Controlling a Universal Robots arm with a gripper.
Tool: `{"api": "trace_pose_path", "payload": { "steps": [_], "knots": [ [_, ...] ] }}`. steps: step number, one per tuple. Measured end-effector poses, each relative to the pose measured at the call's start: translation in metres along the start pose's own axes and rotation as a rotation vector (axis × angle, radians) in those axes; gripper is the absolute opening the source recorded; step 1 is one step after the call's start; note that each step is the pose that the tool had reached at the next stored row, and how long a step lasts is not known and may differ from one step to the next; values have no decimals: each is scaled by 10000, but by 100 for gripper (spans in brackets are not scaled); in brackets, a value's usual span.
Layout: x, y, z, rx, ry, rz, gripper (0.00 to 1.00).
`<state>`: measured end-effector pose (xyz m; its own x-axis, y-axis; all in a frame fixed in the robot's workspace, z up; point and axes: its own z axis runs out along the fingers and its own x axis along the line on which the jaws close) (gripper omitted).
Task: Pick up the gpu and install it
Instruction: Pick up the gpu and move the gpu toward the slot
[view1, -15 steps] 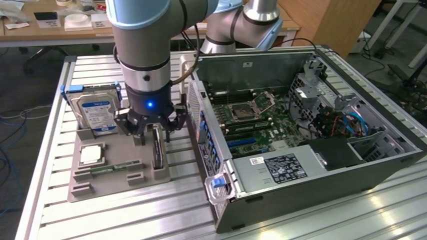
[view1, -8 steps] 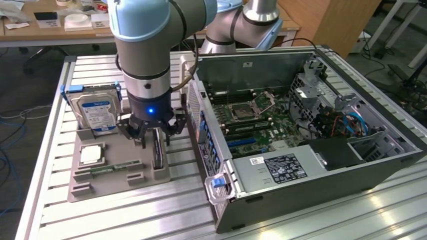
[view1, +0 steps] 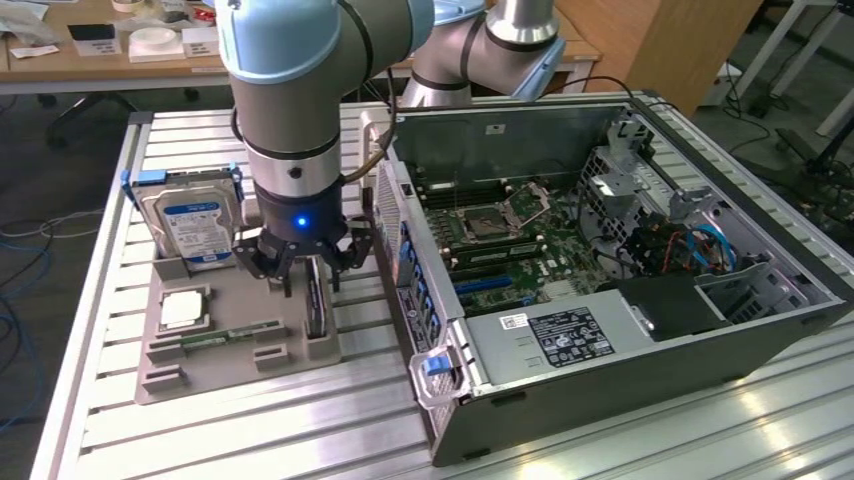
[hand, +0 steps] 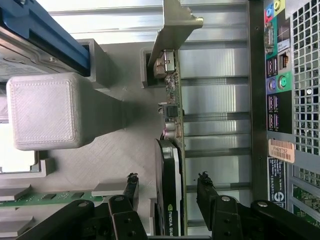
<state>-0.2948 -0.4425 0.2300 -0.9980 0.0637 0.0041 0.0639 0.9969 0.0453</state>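
gpu (view1: 316, 308) in tray (view1: 214, 372) beside case (view1: 601, 405)

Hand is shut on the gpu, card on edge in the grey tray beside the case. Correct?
Not shut. The wrist view shows the hand open, one finger either side of the gpu, not touching it. The rest holds: card on edge in the grey tray beside the case.

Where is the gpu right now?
In the exterior view, the gpu stands on edge in the grey tray, under the open gripper, left of the computer case.
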Motion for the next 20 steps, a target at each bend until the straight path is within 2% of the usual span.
{"api": "trace_pose_path", "payload": {
  "steps": [8, 20],
  "knots": [
    [3, 44, 8, 1, 1, 0, 59],
    [4, 56, 19, -1, -1, 1, 59]
  ]
}}
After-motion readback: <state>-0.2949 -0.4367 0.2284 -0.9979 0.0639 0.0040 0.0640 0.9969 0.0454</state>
